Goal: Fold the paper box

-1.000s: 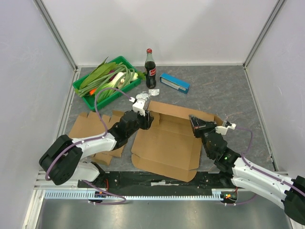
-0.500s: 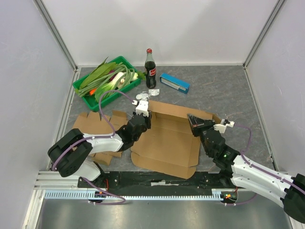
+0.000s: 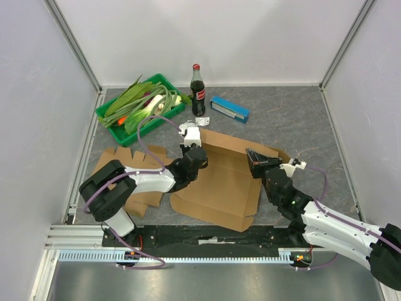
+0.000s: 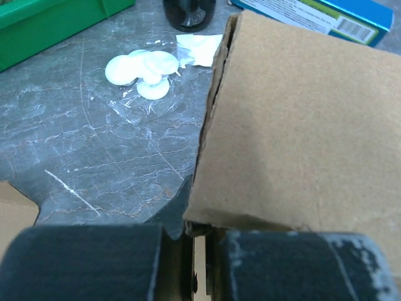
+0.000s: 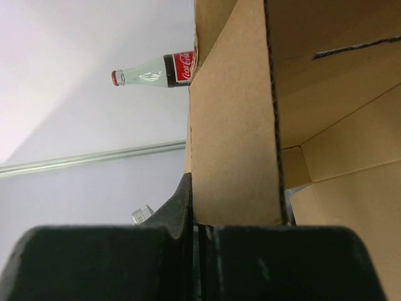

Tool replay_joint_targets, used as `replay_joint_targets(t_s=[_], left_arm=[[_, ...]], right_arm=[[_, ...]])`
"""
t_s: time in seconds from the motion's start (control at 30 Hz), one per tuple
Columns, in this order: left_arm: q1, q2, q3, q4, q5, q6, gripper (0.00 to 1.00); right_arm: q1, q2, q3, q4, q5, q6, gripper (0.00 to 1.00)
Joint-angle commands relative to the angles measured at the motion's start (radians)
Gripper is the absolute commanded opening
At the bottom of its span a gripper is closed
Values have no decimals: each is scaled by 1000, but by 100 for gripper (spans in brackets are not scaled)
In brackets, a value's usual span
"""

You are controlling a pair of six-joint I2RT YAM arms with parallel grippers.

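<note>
The paper box [image 3: 219,182] is a brown cardboard blank lying half-formed in the middle of the table, with its back and right walls raised. My left gripper [image 3: 195,152] is shut on the box's left rear flap; in the left wrist view the flap [image 4: 294,125] rises out of the closed gripper [image 4: 200,241]. My right gripper [image 3: 255,160] is shut on the right part of the raised rear flap. In the right wrist view that flap [image 5: 235,138] stands upright out of the closed gripper [image 5: 203,232], with the box's inside to its right.
More flat cardboard blanks [image 3: 119,166] lie to the left under my left arm. At the back stand a green tray [image 3: 106,124] of vegetables, a cola bottle [image 3: 198,91] and a blue carton [image 3: 229,108]. Small white discs [image 4: 141,69] lie near the bottle.
My left gripper has moved onto the box's left rear flap and closed on it. The right gripper has kept its hold, and the box has shifted slightly.
</note>
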Motion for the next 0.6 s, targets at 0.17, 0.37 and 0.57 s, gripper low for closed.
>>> replay_joint_targets(t_s=[0.17,0.37,0.57], left_arm=[[-23,95,61,-177,-256,-203,2],[-18,-40,-57,-23,-48,-128,27],[8,-282,-301,214,216,4,46]], right_arm=[[12,10,52,-81,-29,54,0],[12,10,53,-66,-6,21,0],[12,-27,46,-76,16,4,0]])
